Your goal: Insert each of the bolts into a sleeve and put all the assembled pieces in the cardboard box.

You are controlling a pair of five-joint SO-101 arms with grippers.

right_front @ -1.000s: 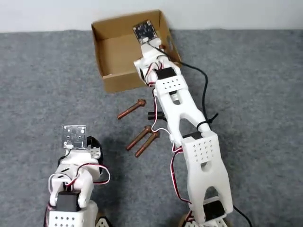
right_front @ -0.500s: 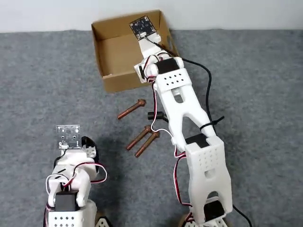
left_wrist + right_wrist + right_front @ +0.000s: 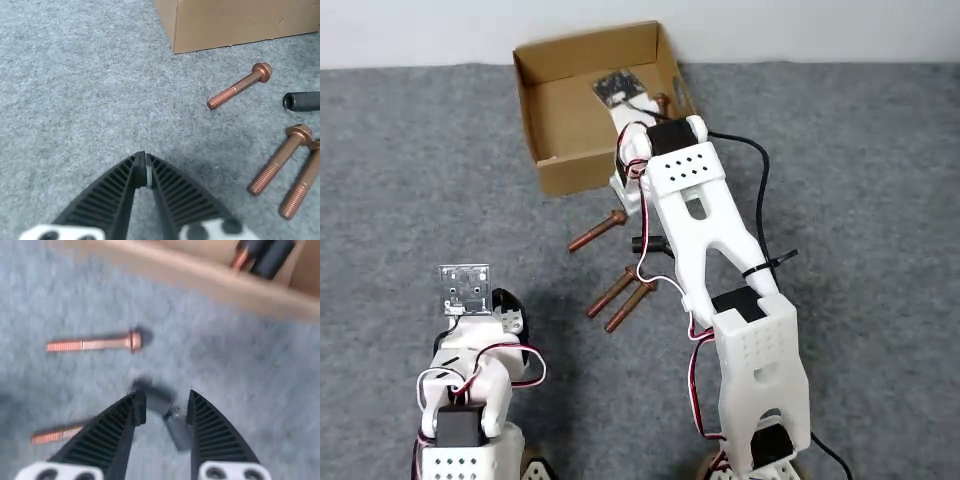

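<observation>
My right gripper [image 3: 165,401] is open well above the carpet, with a black sleeve [image 3: 169,414] lying below its fingers. The same sleeve [image 3: 645,243] lies beside the right arm in the high view. One copper bolt [image 3: 598,231] lies just in front of the cardboard box [image 3: 552,172], and two more bolts [image 3: 612,291] [image 3: 630,305] lie side by side nearer me. A bolt in a sleeve [image 3: 260,252] rests inside the box. My left gripper [image 3: 145,167] is shut on nothing and hovers over bare carpet, well short of the bolts [image 3: 240,86].
Grey carpet covers the table. The box wall [image 3: 200,280] stands just beyond the right gripper. The right arm's cable [image 3: 760,200] loops along its far side. The left arm [image 3: 470,390] sits at the near left edge.
The right arm's wrist has drawn back from over the box and lowered toward the sleeve on the carpet. The left arm shifted slightly to the left a second ago, then stayed still.
</observation>
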